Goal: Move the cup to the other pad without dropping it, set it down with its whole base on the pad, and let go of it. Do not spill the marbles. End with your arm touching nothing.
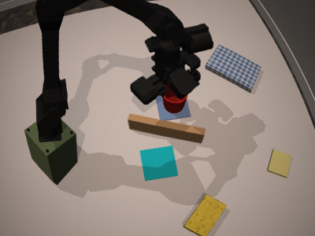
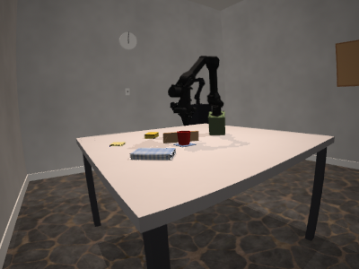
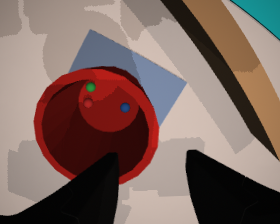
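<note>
The red cup (image 1: 174, 101) stands upright on the blue-grey pad (image 1: 173, 109); it also shows in the exterior view (image 2: 184, 137). In the wrist view the cup (image 3: 96, 122) holds a green marble (image 3: 90, 87), a blue marble (image 3: 125, 107) and a red marble (image 3: 88, 102). My gripper (image 1: 173, 87) hovers just above the cup, open part-way, with nothing between its fingers. One finger lies over the cup's rim and the other lies outside it. The teal pad (image 1: 158, 163) lies beyond a wooden bar (image 1: 166, 127).
The wooden bar stands on its narrow edge between the two pads. A blue checkered book (image 1: 233, 67) lies to the right of the cup. A yellow sponge (image 1: 205, 214) and a pale yellow card (image 1: 279, 162) lie near the front right. The arm's green base (image 1: 51, 145) stands at the left.
</note>
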